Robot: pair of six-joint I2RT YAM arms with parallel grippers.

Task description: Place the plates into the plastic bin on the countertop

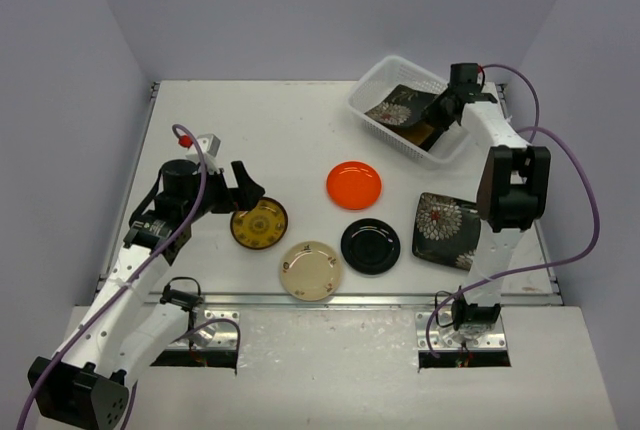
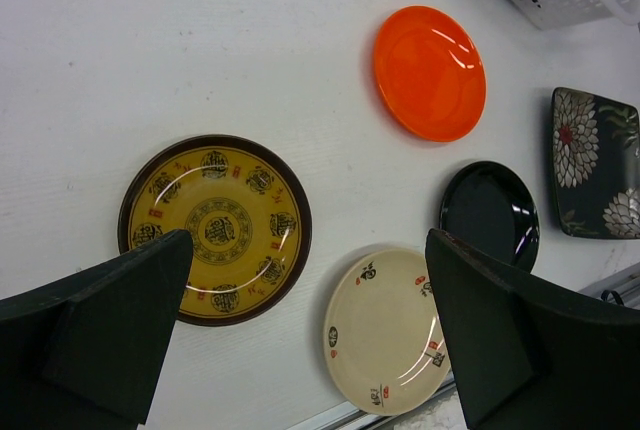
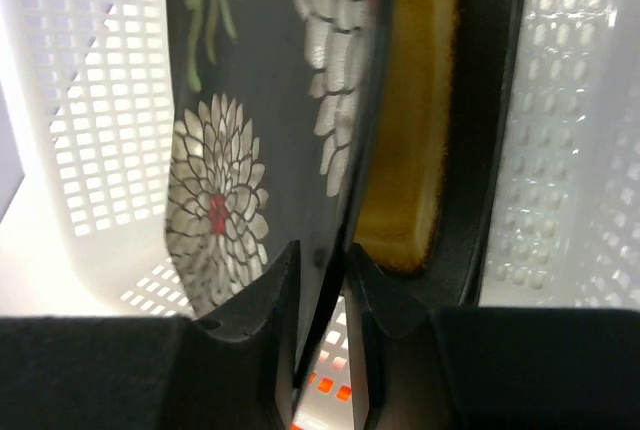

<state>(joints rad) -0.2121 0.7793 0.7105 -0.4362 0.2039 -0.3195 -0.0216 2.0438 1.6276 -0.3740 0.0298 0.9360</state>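
Note:
The plastic bin stands at the back right of the countertop. My right gripper is inside it, shut on the edge of a black floral plate, held tilted on edge between the fingers. A mustard plate lies behind it in the bin. My left gripper is open and empty above the brown-yellow patterned plate; in its wrist view the gripper hovers between that plate and the cream plate. The teal plate is not visible.
On the countertop lie an orange plate, a black round plate, the cream plate by the front rail, and a second black floral plate beside the right arm.

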